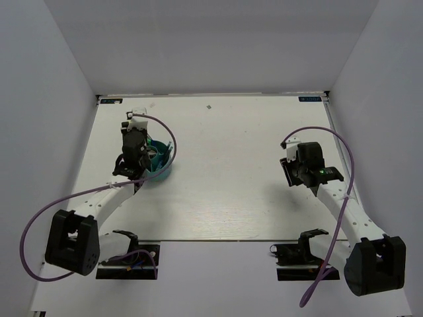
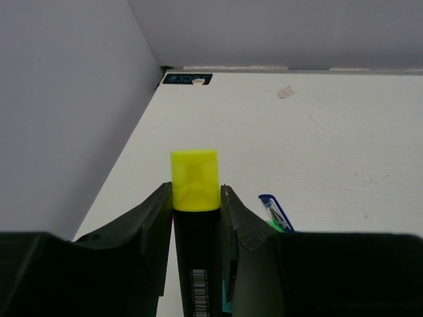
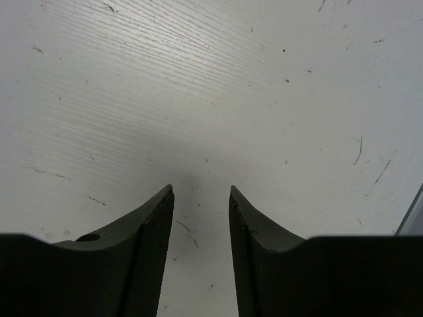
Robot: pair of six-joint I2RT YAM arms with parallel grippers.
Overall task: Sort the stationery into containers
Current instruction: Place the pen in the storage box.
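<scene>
My left gripper [image 2: 196,191] is shut on the yellow-black highlighter [image 2: 194,179], its yellow cap sticking out past the fingertips. In the top view the left gripper [image 1: 132,170] hangs over the left side of the round teal organiser [image 1: 163,173]. A slim blue pen [image 2: 275,211] with a bit of green beside it pokes up just right of my fingers. A sliver of teal shows below the right finger. My right gripper [image 3: 201,191] is open and empty above bare table, and it shows at the right of the top view [image 1: 289,173]. Other stationery shows in the organiser.
White walls enclose the table on three sides. The back left corner with a dark label [image 2: 188,79] lies ahead of the left gripper. A small scrap [image 1: 209,105] lies near the back edge. The table's right edge [image 3: 411,210] is near the right gripper.
</scene>
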